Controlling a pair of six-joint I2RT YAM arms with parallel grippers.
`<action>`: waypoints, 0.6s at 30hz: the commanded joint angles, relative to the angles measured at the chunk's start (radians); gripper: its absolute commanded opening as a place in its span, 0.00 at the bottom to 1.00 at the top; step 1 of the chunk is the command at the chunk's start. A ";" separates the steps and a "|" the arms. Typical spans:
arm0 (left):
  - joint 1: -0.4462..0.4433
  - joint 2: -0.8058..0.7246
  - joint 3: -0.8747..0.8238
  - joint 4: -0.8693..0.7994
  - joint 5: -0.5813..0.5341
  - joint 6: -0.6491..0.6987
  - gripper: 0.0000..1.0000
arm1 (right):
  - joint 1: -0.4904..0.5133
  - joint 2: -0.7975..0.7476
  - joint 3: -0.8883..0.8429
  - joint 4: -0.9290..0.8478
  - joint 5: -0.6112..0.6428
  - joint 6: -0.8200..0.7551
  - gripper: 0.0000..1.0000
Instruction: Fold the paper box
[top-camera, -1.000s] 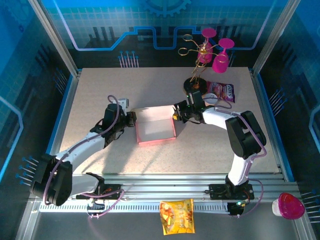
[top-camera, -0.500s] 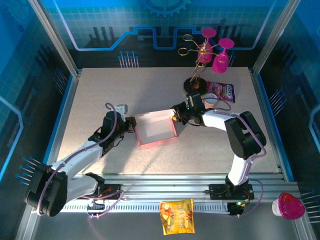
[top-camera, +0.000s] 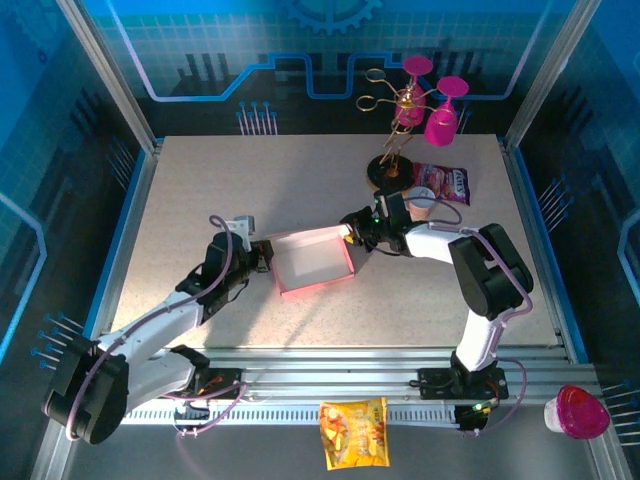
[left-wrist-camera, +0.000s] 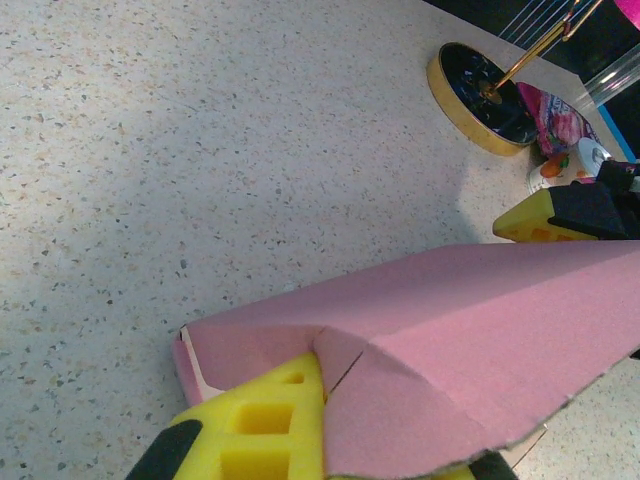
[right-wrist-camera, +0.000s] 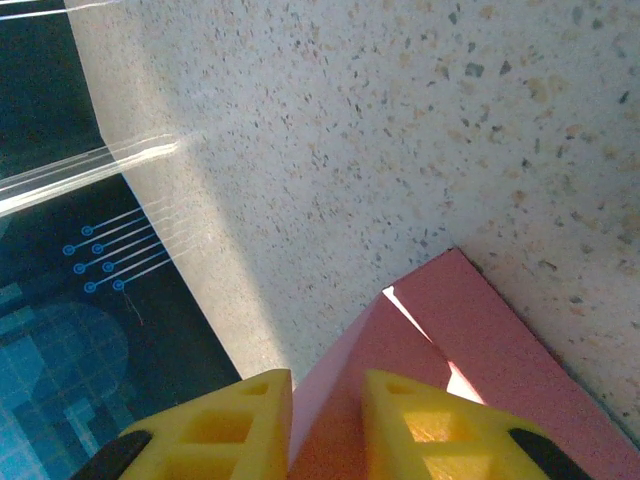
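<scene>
Left gripper (top-camera: 264, 254) is clamped on the left wall of the box (top-camera: 315, 265). Right gripper (right-wrist-camera: 325, 385) pinches the right wall at its far corner. The box sits mid-table (top-camera: 250, 180), open side up. Thin card: light, likely to buckle. Grip walls near creases.

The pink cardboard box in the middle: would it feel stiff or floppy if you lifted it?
Probably light and rather floppy: the pink thin-cardboard box is a shallow open tray of thin sheet. Its corner gapes at a seam, so walls might spring apart. Flat-bottomed, it would likely slide, not roll.
</scene>
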 joint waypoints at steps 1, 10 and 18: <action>-0.034 -0.018 -0.027 -0.020 0.082 -0.048 0.00 | 0.040 -0.010 -0.030 -0.017 -0.066 -0.028 0.24; -0.043 -0.018 -0.024 -0.015 0.070 -0.063 0.00 | 0.056 0.000 -0.019 0.077 -0.078 0.075 0.26; -0.044 -0.014 -0.005 -0.002 0.057 -0.074 0.00 | 0.074 -0.001 0.043 -0.006 -0.080 0.099 0.29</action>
